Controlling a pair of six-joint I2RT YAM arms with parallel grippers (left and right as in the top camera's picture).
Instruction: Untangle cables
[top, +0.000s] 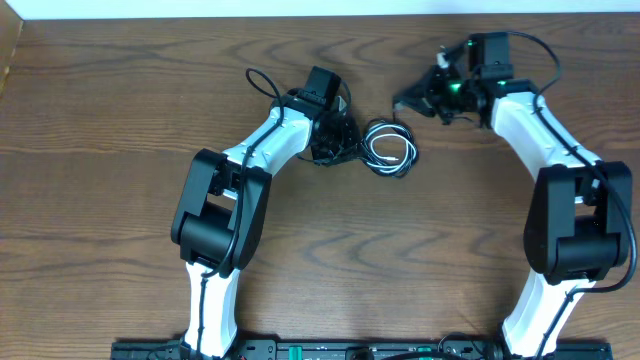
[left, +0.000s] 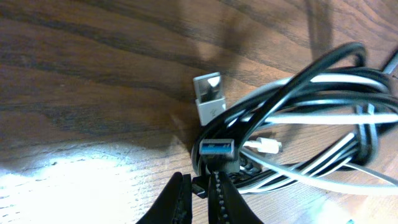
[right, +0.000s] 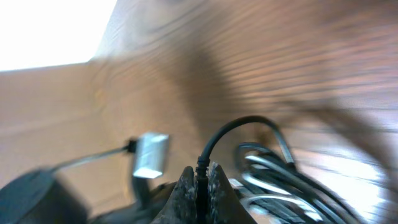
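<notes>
We're seeing the left gripper (left: 199, 182) clenching the thin black cord (left: 311, 71) just below its blue-tipped plug (left: 216, 149). The right gripper (right: 199, 175) is pinching a strand of that cord too, though it's blurry. Two cords are lying coiled together on the brown wooden table (top: 120, 100): the black one and one thin white cord (left: 311, 118), with its white plug (left: 208, 93) poking out.
</notes>
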